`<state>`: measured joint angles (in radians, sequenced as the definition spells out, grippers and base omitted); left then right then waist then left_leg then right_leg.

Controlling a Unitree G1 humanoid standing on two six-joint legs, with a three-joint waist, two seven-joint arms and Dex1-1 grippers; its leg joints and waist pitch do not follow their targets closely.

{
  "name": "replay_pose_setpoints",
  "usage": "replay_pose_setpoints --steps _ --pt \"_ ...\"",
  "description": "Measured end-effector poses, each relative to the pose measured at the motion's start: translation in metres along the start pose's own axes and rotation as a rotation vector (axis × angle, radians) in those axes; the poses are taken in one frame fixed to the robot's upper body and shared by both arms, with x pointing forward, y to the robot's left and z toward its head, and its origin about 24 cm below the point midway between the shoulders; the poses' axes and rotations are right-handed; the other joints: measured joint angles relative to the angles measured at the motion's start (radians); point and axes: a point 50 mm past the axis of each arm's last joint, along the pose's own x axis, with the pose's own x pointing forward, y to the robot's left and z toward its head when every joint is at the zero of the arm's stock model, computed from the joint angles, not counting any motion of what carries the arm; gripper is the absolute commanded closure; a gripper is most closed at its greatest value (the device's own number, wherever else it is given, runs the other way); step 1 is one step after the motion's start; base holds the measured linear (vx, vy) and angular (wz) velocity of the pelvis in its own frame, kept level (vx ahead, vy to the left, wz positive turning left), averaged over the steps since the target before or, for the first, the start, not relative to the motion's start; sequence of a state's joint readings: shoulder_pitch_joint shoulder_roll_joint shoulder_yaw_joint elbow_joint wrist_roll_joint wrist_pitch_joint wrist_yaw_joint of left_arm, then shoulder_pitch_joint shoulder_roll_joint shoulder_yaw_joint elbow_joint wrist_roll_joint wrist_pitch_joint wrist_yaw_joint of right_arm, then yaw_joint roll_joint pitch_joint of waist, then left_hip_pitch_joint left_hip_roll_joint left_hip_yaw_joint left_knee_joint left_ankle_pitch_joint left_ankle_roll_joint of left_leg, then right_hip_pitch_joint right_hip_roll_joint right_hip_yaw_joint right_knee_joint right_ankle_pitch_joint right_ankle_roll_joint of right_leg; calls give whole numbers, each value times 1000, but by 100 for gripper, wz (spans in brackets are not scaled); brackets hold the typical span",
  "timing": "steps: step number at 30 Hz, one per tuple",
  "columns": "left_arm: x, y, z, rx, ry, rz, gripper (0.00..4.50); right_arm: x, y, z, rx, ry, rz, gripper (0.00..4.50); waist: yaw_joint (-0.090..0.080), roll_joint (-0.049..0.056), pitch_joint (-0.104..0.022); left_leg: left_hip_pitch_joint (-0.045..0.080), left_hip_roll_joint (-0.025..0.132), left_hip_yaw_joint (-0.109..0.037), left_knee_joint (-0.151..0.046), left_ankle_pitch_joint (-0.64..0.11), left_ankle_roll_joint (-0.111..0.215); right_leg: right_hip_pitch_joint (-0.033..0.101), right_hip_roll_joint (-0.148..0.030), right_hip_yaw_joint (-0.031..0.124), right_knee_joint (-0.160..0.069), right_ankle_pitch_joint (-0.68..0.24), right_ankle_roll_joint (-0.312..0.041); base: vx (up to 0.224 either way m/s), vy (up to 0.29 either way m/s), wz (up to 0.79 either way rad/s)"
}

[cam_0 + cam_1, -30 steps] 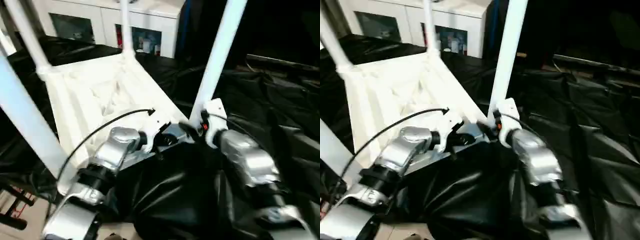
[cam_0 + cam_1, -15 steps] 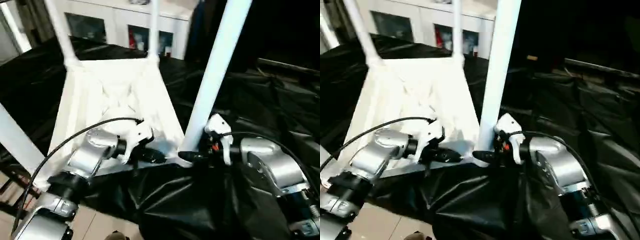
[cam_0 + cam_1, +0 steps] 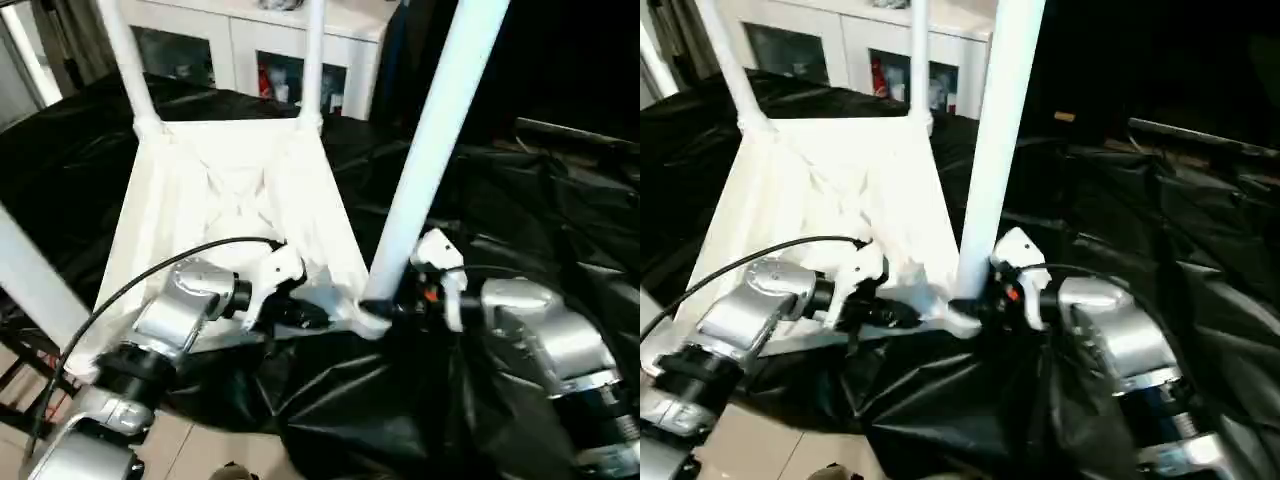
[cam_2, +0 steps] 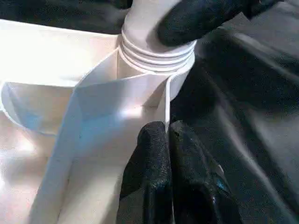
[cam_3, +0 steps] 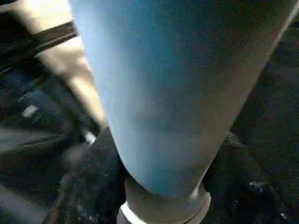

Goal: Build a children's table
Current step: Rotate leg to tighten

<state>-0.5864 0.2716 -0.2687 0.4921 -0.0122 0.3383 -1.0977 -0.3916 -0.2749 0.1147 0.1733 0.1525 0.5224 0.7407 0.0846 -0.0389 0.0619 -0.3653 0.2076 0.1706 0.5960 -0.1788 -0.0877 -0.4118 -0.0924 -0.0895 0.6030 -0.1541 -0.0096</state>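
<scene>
The children's table lies upside down on the black sheet, its ribbed white underside (image 3: 230, 190) facing up and its legs standing upward. My left gripper (image 3: 305, 315) is shut on the thin rim of the top, right by the near right corner socket (image 4: 159, 51); its fingertips (image 4: 156, 140) pinch that white wall. My right gripper (image 3: 385, 308) is closed around the base of the near right leg (image 3: 430, 150), just above the socket. One of its black fingers (image 4: 201, 18) lies against the leg. In the right wrist view the leg (image 5: 163, 93) stands between the jaws.
Three more legs stand at the far left (image 3: 125, 60), far right (image 3: 313, 50) and near left (image 3: 30, 280) corners. White cabinets (image 3: 250, 50) line the back. Crumpled black sheet (image 3: 520, 200) covers the surface to the right. Bare floor (image 3: 190, 450) shows at the near left.
The camera has swung, shifting the whole picture. My right gripper has closed in on the base of the near right leg. The left gripper keeps its hold on the rim.
</scene>
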Motion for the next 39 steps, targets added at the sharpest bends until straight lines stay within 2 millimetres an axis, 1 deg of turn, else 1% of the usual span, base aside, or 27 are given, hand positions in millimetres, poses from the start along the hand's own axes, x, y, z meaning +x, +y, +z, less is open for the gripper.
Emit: replay_pose_setpoints --steps 2,3,4,6,8,9,10,12,14,15,17,18,20,23,25,32,35,37,38,39 --pt "8 4 4 -22 -13 65 450 8 -5 2 48 -15 -106 245 -7 0 0 0 0 -1 0 0 0 0 0 -1 -2 0 0 0 0 0" --pt "16 6 7 -41 -20 111 450 14 -8 3 81 -27 -196 246 -15 -1 0 0 0 -2 1 0 0 1 0 -3 -3 0 0 0 0 0" --pt "21 7 10 -51 -22 140 450 19 -9 5 98 -34 -251 247 -21 -1 -1 0 0 -3 1 0 0 1 0 -5 -6 0 0 0 0 0" --pt "29 7 15 -67 -24 181 450 25 -11 7 121 -43 -341 249 -30 -1 -1 -1 0 -4 1 0 0 1 0 -5 -10 0 0 0 0 0" --pt "32 8 16 -71 -25 201 450 29 -11 9 124 -43 -378 249 -36 -1 -1 -1 0 -4 1 0 0 1 0 -5 -11 0 0 0 0 0" --pt "33 9 17 -74 -24 209 450 31 -12 10 125 -44 -393 195 -37 -1 -1 -1 0 -4 1 0 0 1 0 -5 -11 0 0 0 0 0" --pt "34 9 18 -73 -25 210 450 32 -12 10 122 -43 -397 181 -38 -1 -1 -1 0 -4 1 0 0 1 0 -4 -10 0 0 0 0 0" --pt "35 8 18 -73 -27 210 450 32 -11 11 123 -44 -390 176 -38 -3 -2 -1 0 -3 1 0 0 1 0 -4 -9 1 0 0 0 0" --pt "35 8 18 -70 -30 204 450 31 -12 11 124 -47 -381 148 -38 -4 -2 -1 0 -3 1 0 0 1 0 -4 -8 5 1 0 0 0" --pt "35 8 19 -68 -31 198 450 30 -12 11 119 -47 -369 135 -37 -4 -2 -1 0 -2 0 0 0 1 0 -4 -8 5 0 0 0 0" --pt "33 8 19 -56 -31 187 450 28 -12 12 97 -43 -328 126 -37 -4 -2 -1 0 -2 0 0 0 0 0 -4 -8 5 0 0 0 0" --pt "30 8 18 -44 -26 166 450 24 -13 12 73 -34 -282 111 -37 -4 -2 -1 0 -2 0 0 0 0 0 -4 -8 5 0 0 0 0" --pt "23 7 16 -13 -11 118 450 14 -12 9 7 -4 -183 111 -34 -4 -2 -1 0 -2 -1 0 0 0 0 -4 -7 5 0 0 0 0" --pt "16 6 12 5 2 71 450 9 -10 9 -19 13 -95 111 -26 -3 -2 -1 0 -1 -3 0 0 -1 0 -4 -8 7 -3 0 0 0" --pt "7 3 9 34 17 17 450 0 -9 7 -64 47 9 111 -20 -4 -2 -1 1 -1 -3 0 0 -1 0 -4 -8 6 -3 0 0 0" --pt "-13 -4 0 63 67 -136 450 -19 -2 -1 -106 108 228 111 4 -4 -3 0 1 0 -2 0 0 1 0 -2 -8 6 -3 0 0 0" --pt "-17 -5 -2 62 80 -165 450 -21 0 -4 -100 119 267 144 6 -4 -2 -1 0 0 -2 0 0 1 0 -2 -7 6 -3 0 0 0" --pt "-18 -5 -2 68 82 -171 450 -22 0 -5 -98 123 274 160 6 -4 -2 0 0 0 -2 0 0 2 0 -2 -7 5 0 0 0 0" --pt "-19 -6 -2 67 84 -174 450 -22 0 -5 -95 124 277 160 6 -4 -2 0 0 0 -2 0 0 3 0 -2 -7 4 0 0 0 0" --pt "-19 -6 -2 66 86 -175 450 -22 0 -5 -91 124 278 181 5 -4 -2 0 0 -1 -2 0 0 3 0 -2 -7 4 0 0 0 0"
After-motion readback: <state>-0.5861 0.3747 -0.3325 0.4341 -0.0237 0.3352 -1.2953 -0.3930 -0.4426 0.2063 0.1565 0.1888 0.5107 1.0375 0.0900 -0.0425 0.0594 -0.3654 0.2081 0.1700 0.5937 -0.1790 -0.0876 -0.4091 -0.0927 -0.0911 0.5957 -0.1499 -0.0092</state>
